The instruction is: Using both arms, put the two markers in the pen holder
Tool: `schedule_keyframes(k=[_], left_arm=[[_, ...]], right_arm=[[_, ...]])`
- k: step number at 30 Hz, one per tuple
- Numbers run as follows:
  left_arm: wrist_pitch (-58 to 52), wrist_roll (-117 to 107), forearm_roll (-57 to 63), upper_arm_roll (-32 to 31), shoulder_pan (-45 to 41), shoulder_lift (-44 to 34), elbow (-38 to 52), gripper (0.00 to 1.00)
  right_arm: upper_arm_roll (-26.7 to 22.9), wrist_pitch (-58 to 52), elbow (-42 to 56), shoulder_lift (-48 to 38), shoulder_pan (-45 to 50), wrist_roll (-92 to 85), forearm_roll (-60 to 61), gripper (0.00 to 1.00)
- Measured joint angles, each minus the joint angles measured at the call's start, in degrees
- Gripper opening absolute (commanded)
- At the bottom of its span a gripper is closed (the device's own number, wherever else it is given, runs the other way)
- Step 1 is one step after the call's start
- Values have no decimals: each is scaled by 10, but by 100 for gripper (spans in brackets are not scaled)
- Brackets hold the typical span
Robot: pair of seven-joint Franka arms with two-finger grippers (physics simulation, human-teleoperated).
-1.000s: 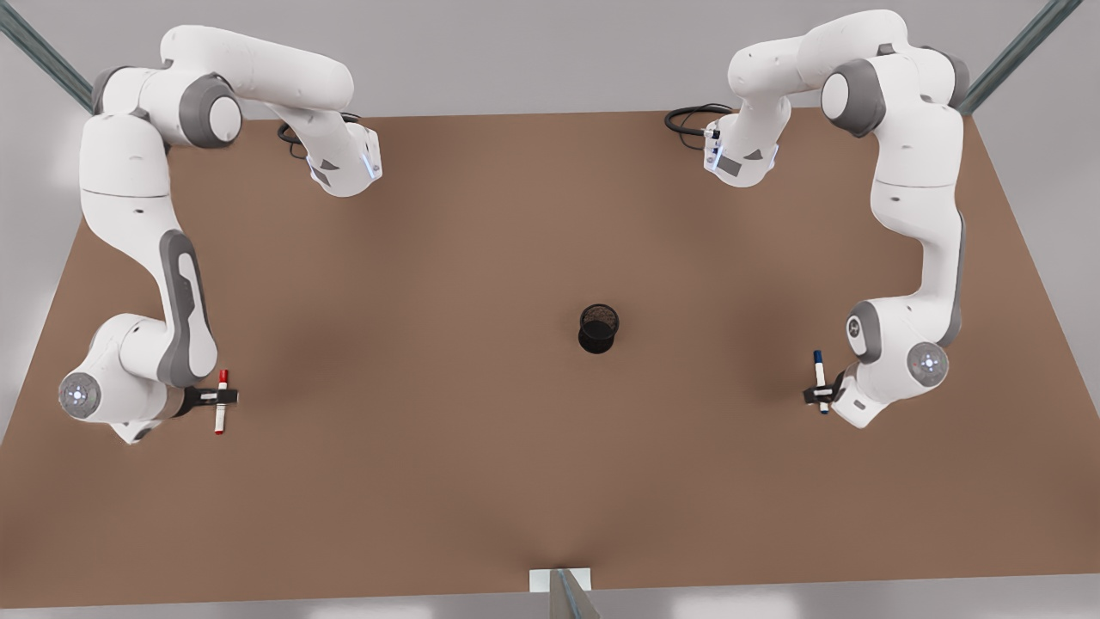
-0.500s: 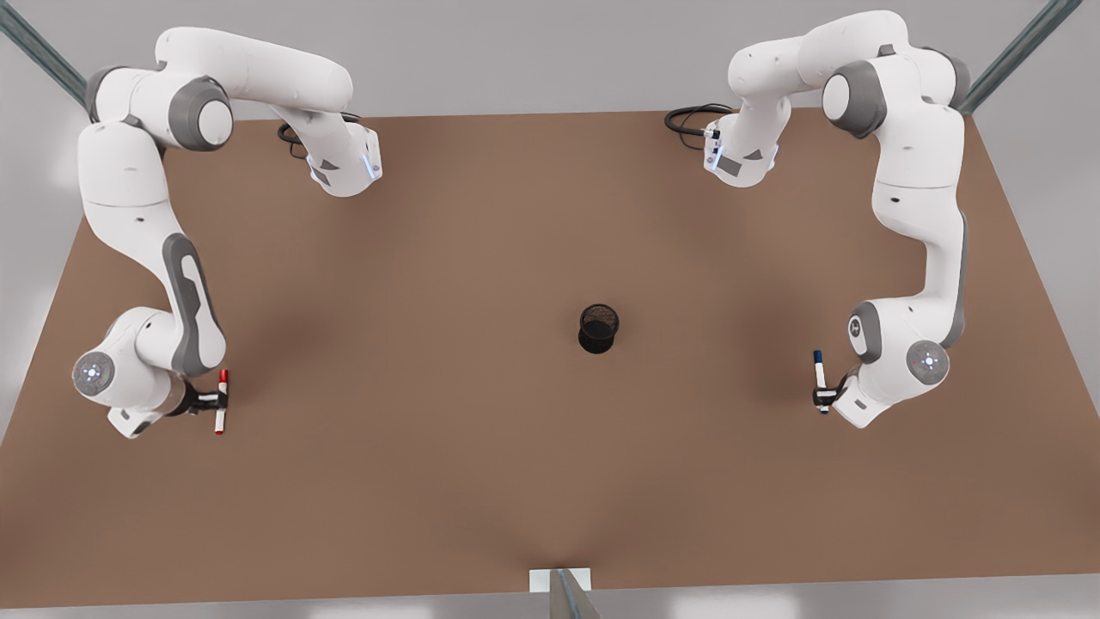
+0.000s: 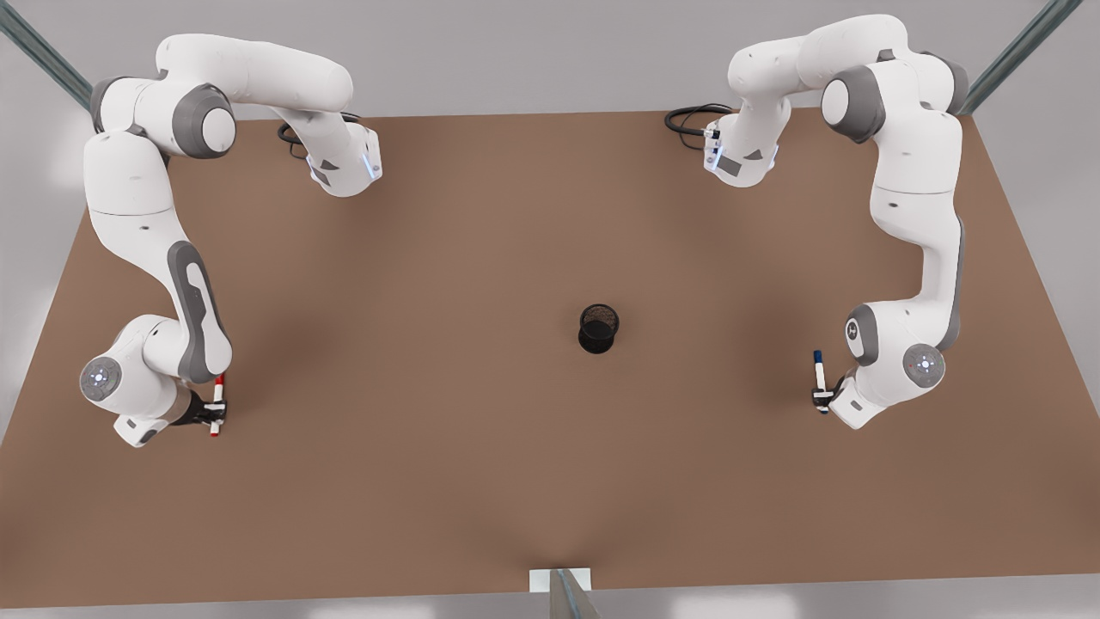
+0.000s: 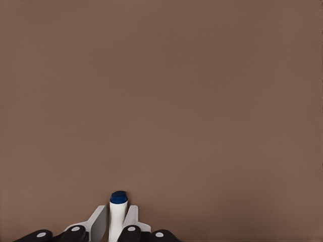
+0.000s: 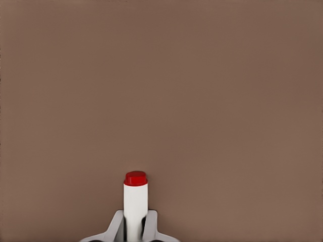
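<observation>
In the front view, the black mesh pen holder [image 3: 598,327] stands upright near the table's middle. At the front view's right, my left gripper [image 3: 822,397] is shut on the blue-capped marker [image 3: 819,368] low over the table. The left wrist view shows the white fingertips [image 4: 97,222] pinching that marker [image 4: 118,209] in my left gripper [image 4: 117,223]. At the front view's left, my right gripper [image 3: 215,413] is shut on the red-capped marker [image 3: 216,397]. In the right wrist view, the red-ended barrel [image 5: 135,199] sticks out from my right gripper [image 5: 135,225].
The brown table [image 3: 481,447] spreads wide between both grippers and the holder. Black cables [image 3: 687,120] lie by the arm bases at the far edge. A small metal post [image 3: 563,589] stands at the near edge.
The right wrist has turned and drawn in over its marker. The right gripper's fingers have narrowed onto the red marker, which now looks shorter. The blue marker has barely shifted.
</observation>
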Motion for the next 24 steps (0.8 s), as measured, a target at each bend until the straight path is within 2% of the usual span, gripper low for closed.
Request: schedule_keyframes(k=[4, 6, 7, 9, 11, 14, 17, 24], left_arm=[[0, 2, -1, -1, 0, 2, 0, 38], [0, 2, -1, -1, 0, 4, 0, 37], [0, 3, -1, -1, 0, 5, 0, 37], [1, 3, -1, -1, 0, 6, 1, 32], [1, 2, -1, -1, 0, 6, 2, 30], [1, 1, 0, -1, 1, 6, 3, 28], [1, 0, 1, -1, 1, 7, 3, 28], [2, -4, 2, -1, 0, 10, 3, 28]], right_arm=[[12, -10, 1, -25, 20, -6, 2, 21], [51, -23, 0, -61, 15, -9, 3, 21], [95, -28, -1, -76, -7, -11, 3, 21], [242, -38, -3, -90, -100, -13, 3, 21], [355, -45, -12, -93, -162, -15, 3, 21], [450, -43, -16, -91, -171, -17, 3, 21], [477, -18, -16, -90, -106, -12, 3, 21], [475, 145, -17, -58, 106, 20, -4, 21]])
